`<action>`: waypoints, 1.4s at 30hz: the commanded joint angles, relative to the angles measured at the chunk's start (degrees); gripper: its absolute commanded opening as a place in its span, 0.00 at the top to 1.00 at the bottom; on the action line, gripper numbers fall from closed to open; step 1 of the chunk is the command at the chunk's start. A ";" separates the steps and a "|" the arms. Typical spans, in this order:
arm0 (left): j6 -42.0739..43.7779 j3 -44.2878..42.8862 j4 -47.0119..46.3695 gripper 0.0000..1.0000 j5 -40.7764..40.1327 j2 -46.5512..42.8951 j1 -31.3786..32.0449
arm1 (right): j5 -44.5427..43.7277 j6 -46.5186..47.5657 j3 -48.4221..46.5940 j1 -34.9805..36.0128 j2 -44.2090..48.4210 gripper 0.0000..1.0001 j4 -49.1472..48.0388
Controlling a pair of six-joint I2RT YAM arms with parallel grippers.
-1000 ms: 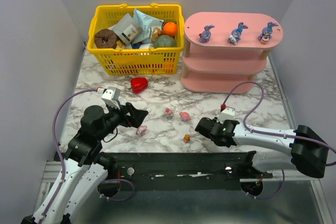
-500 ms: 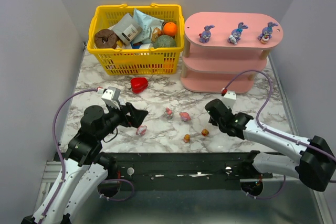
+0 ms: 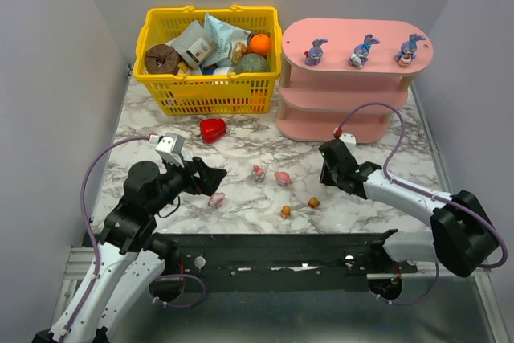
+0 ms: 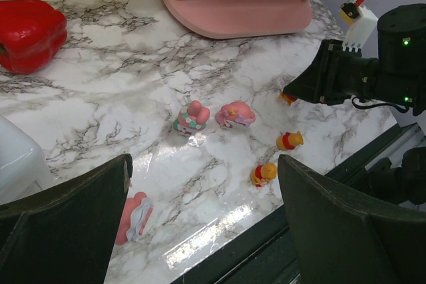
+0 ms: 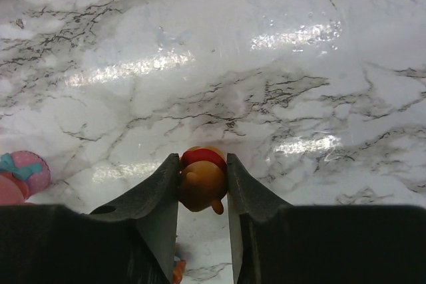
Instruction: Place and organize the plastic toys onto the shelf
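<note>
1. Right gripper (image 5: 202,165) was partly closed on one orange bear (image 5: 202,183), pinching its sides close to the fingertips. Whether the toy hung clear of the marble table (image 5: 279,44) could not be told. The hold looked shallow on a rounded body, so a quick swing might have squeezed it out.
2. In the top view the shelf (image 3: 345,100) stood at twelve o'clock of that gripper, with three bunnies (image 3: 363,51) already on its top board. The lower tiers looked tight — fingers could have struck a board edge, and a bear let go while tilted would likely have toppled or rolled off.
3. Two loose bears (image 3: 313,202) lay near at seven o'clock, and two pink-white toys (image 3: 283,177) at nine o'clock. A low pass by the arm or its trailing purple cable (image 3: 391,130) might have scattered them.
4. Farther toward nine o'clock, the left gripper (image 3: 210,174) stood fully spread, holding nothing, with a third pink-white toy (image 3: 216,199) just beside it — any stray move there could have knocked it away.
</note>
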State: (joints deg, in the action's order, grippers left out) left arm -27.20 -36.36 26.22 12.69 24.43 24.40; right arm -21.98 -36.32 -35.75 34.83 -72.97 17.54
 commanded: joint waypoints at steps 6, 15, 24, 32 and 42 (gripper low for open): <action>0.92 0.15 -0.38 0.01 1.29 -0.08 0.21 | 4.05 3.53 -2.31 -0.46 -2.53 0.78 -2.69; 0.92 0.15 -0.29 0.01 0.94 -0.26 0.21 | 5.28 3.00 -5.03 -0.55 -7.01 0.58 -0.93; 0.92 0.15 -0.29 0.01 0.94 -0.43 0.21 | 4.49 3.36 -4.68 -0.55 -3.76 0.24 -0.14; 0.92 0.15 -0.29 0.01 0.94 -0.61 0.21 | 7.21 0.65 -1.08 -0.46 3.70 0.18 1.88; 0.92 0.15 -0.38 0.01 1.37 -0.52 0.21 | 4.23 -7.19 4.02 -0.38 5.30 0.18 2.41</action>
State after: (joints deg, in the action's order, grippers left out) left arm -27.20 -36.36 26.22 12.69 24.43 24.40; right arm -16.14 -39.20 -32.42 34.74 -67.07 18.79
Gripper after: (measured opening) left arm 0.988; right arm 0.824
